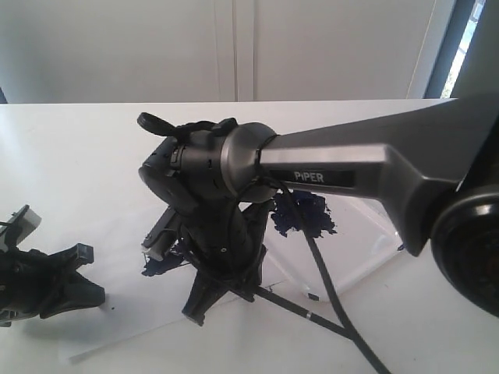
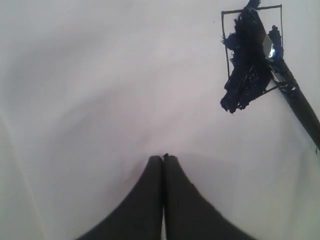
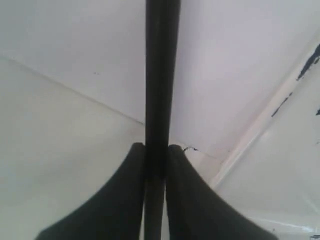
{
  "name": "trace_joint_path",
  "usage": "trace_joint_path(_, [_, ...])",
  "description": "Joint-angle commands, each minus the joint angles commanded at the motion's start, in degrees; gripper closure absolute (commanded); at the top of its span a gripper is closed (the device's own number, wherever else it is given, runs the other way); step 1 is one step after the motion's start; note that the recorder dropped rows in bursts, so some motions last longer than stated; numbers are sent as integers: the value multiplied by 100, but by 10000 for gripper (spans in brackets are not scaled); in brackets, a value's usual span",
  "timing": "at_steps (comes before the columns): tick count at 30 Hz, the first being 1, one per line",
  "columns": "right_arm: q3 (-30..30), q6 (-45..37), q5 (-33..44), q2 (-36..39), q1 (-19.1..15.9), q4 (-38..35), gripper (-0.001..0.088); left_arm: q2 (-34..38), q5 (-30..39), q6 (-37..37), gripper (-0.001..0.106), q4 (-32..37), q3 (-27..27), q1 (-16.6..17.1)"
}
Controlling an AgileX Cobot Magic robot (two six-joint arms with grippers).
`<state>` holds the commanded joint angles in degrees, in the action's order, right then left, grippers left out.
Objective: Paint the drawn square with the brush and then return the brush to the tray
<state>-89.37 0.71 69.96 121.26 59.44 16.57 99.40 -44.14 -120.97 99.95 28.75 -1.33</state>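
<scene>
Right hand [image 3: 156,148] tight around the brush [image 3: 161,75]

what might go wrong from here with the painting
Blue paint already spills past the outline of the drawn square at one corner; more strokes may spread it further. The brush in the right hand carries a paint-loaded tip, so it might smear the white sheet on the way to the tray.

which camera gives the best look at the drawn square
The left wrist view: the drawn square shows almost whole, its pen outline clear and much of it smeared dark blue, the brush across it. In the exterior view the right arm hides most of it; only blue smears show. The right wrist view misses it.
</scene>
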Motion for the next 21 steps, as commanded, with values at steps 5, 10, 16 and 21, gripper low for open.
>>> trace_joint_path(5, [218,11,0,-187,-143,13,868,0,0,0,1053,0,0,0])
trace_joint_path(10, [391,11,0,-283,-212,13,868,0,0,0,1053,0,0,0])
trace_joint_path(16, [549,11,0,-283,-212,25,868,0,0,0,1053,0,0,0])
trace_joint_path(21, [546,-71,0,-605,-212,-95,868,0,11,0,1053,0,0,0])
